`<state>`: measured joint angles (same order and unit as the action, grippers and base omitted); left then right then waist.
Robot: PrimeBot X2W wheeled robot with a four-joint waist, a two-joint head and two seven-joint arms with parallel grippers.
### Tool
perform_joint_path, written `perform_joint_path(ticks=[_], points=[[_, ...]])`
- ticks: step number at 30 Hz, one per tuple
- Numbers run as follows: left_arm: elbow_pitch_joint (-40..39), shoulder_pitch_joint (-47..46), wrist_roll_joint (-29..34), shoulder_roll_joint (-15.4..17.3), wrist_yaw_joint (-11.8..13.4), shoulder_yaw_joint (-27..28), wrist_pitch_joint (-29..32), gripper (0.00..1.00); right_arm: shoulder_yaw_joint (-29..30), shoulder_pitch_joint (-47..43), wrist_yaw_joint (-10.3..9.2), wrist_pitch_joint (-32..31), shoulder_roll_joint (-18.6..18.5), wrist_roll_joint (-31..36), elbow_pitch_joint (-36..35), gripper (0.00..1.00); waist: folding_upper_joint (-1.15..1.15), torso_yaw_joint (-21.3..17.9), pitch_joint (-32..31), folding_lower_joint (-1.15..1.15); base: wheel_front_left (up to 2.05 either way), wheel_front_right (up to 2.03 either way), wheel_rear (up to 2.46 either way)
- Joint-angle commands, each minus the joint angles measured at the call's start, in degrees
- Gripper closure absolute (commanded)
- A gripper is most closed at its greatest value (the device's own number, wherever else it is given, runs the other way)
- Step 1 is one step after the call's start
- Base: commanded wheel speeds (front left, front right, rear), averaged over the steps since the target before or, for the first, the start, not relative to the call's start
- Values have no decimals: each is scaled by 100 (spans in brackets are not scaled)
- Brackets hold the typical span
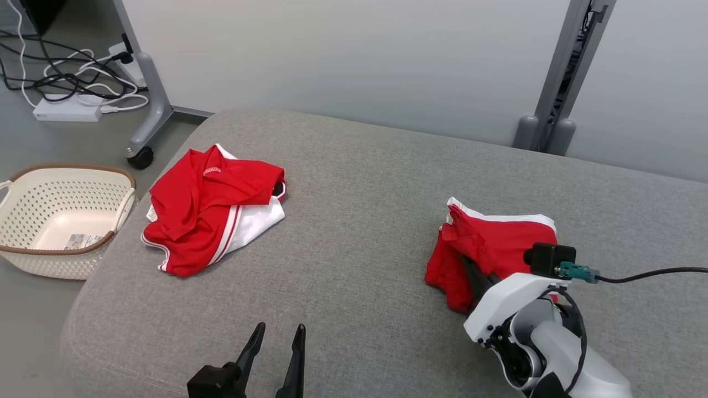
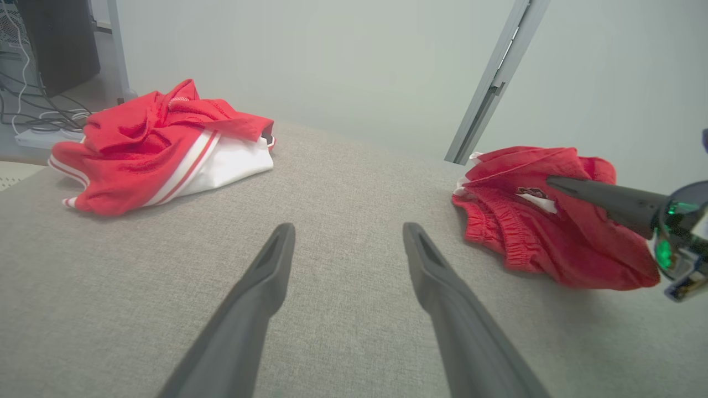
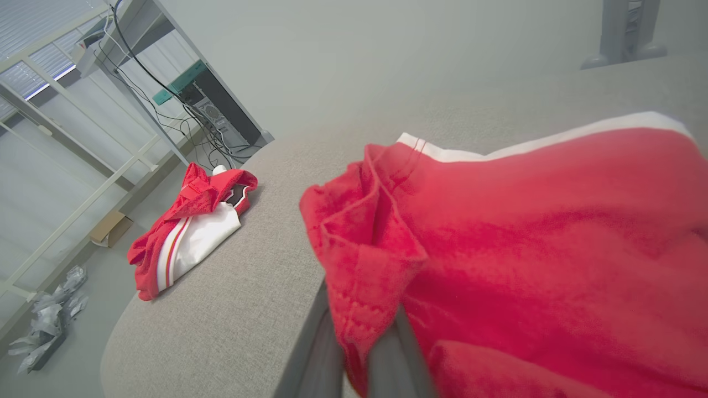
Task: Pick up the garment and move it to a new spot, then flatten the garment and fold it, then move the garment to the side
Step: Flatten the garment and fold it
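**A:** What does the head view give that the wrist views don't?

**B:** A cream perforated plastic basket [image 1: 69,170] on the floor at the left of the frame, beside the grey fabric cushion [image 1: 359,182]. There is also a tangle of black and white cables [image 1: 72,83] at the upper left.

**A:** And the wrist views?

**B:** The left wrist view shows a gathered elastic waistband on the crumpled red garment with white trim [image 2: 531,243]. The right wrist view shows a dark computer tower [image 3: 224,110] towards the upper left.

**A:** Where does that garment lie?

**B:** It rests on the cushion, right of centre in the head view. The right pincer [image 1: 470,271] reaches in from the lower right, its fingers pressed together on a fold of the cloth above its lower edge.

**A:** The left pincer?

**B:** The left pincer [image 1: 279,329] is at bottom centre, fingers spread apart and holding nothing. It is over bare cushion, well apart from that garment. A second red-and-white striped garment [image 1: 210,215] lies heaped left of centre, near the basket.
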<state>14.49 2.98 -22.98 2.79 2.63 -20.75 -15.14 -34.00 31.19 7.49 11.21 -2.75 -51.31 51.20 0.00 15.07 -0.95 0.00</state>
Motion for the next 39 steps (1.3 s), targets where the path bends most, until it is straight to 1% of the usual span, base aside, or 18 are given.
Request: perform_joint_path(ticks=[1, 6, 12, 13, 14, 15, 16, 24, 29, 32, 36, 39], points=[[8, 29, -12, 24, 10, 16, -3, 0, -98, -1, 1, 45, -31, -83, 42, 100, 0, 41, 16, 0, 0, 0, 0], [26, 32, -11, 24, -13, 0, -3, 0, -372, 125, 1, 46, -29, -42, 389, 100, 0, 106, 50, 0, 0, 0, 0], [15, -54, -27, 24, -18, 17, -3, 0, -643, 230, 1, 46, -31, -252, 644, 100, 0, 125, 136, 0, 0, 0, 0], [14, -67, -32, 24, -19, 19, -3, 0, -673, 246, 1, 58, -31, -279, 687, 76, 0, 126, 149, 0, 0, 0, 0], [14, -67, -32, 24, -19, 19, -3, 0, -673, 246, 1, 58, -31, -279, 687, 76, 0, 126, 149, 0, 0, 0, 0], [13, -81, -38, 24, -20, 20, -3, 0, -697, 270, 1, 72, -31, -310, 732, 8, 0, 126, 162, 0, 0, 0, 0], [14, -94, -45, 24, -20, 22, -3, 0, -721, 297, 1, 94, -32, -353, 775, 0, 0, 124, 176, 0, 0, 0, 0], [78, -111, 1, 23, -35, 91, -3, 0, -1020, 428, 1, 170, -32, -798, 448, 0, 0, -27, 163, 0, 0, 0, 0], [62, -81, 51, 24, -11, 159, -3, 0, -1018, 488, 1, 261, -33, -1020, 270, 0, 0, -232, 40, 0, 0, 0, 0], [30, -38, 101, 23, -9, 246, -3, 0, -883, 540, 1, 325, -33, -1060, 279, 0, 0, -372, -45, 0, 0, 0, 0], [-89, -38, 133, 23, -7, 386, -3, 0, -517, 552, 1, 390, -40, -909, 396, 0, 0, -573, -122, 0, 0, 0, 0], [-237, -66, 143, 24, 35, 489, -3, 0, -31, 533, 1, 402, -234, -642, 368, 0, 0, -726, -122, 0, 0, 0, 0]])
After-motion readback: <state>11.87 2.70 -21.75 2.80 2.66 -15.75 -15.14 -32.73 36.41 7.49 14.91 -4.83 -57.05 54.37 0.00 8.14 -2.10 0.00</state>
